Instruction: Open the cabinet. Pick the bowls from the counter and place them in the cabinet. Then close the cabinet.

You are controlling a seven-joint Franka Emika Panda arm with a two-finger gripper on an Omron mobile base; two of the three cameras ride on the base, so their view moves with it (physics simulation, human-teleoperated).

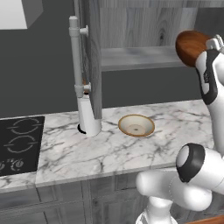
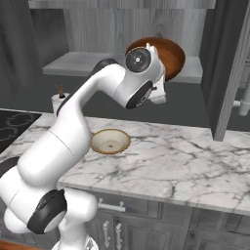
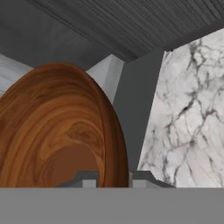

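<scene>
My gripper (image 3: 113, 178) is shut on the rim of the deeper, glossy reddish-brown bowl (image 3: 57, 131). It holds that bowl (image 1: 190, 46) tilted on edge in the air, level with the grey shelf (image 1: 140, 57) of the cabinet and just in front of it. From the right, the brown bowl (image 2: 173, 56) shows behind my wrist, against the shelf (image 2: 78, 62). The cabinet's doors stand open: the left door (image 1: 92, 57) with its silver bar handle (image 1: 75, 52), and the right door (image 2: 229, 73). The shallow cream bowl (image 1: 136, 125) (image 2: 110, 141) rests upright on the white marble counter (image 1: 109, 148) (image 2: 185, 161) below.
A black cooktop (image 1: 19, 144) (image 2: 10, 127) lies at the counter's left end. A white container (image 1: 89, 116) (image 2: 59, 100) stands on the counter under the open left door. Grey drawer fronts (image 2: 112, 207) run below the counter edge.
</scene>
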